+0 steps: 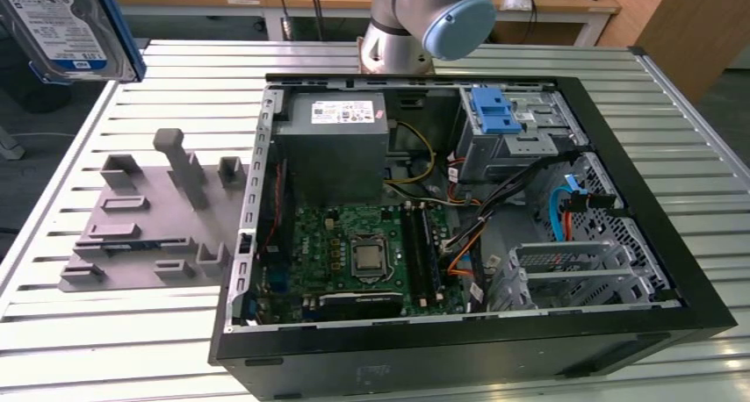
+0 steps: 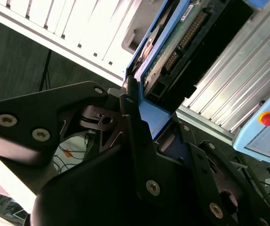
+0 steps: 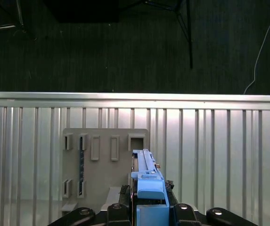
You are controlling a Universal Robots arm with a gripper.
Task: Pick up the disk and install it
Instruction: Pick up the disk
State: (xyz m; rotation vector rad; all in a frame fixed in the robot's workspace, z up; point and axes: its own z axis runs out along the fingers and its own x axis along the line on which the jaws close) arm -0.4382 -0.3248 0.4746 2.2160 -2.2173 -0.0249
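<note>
Where the gripper [image 3: 147, 200] clamps, the disk [image 3: 144, 169] sits

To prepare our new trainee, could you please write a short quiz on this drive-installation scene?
1. What does the gripper hold? A) nothing B) the disk C) a screwdriver
2. Fill in: in the exterior view, the grey holder block lies on the slatted table to that view's ____ of the computer case.
3. True or false: the disk already sits inside the computer case.
Key: 1 B; 2 left; 3 false.
</note>
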